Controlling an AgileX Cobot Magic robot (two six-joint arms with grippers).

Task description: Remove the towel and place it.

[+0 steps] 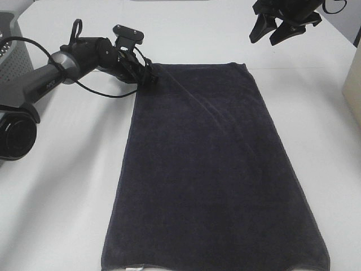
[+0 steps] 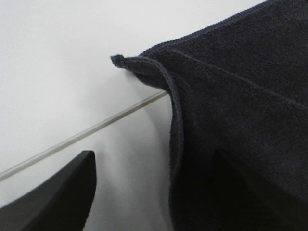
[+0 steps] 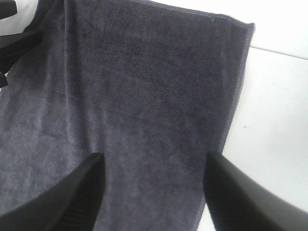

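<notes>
Towel (image 1: 214,169), flat on worktop (image 1: 67,197): left tool (image 1: 148,78) at its corner, closure indeterminate; right tool (image 1: 274,31) spread above, ready to descend.

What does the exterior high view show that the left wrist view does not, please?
Only the exterior high view shows the whole towel spread flat on the white table, the white tag on its near short edge, the grey basket at the far left, and the right end effector raised and open beyond the far right corner. Only the left wrist view shows the corner hem curled up off the table, and the thin seam line running beneath it. Both show the towel, the table, and the left end effector at the towel's far left corner.
</notes>
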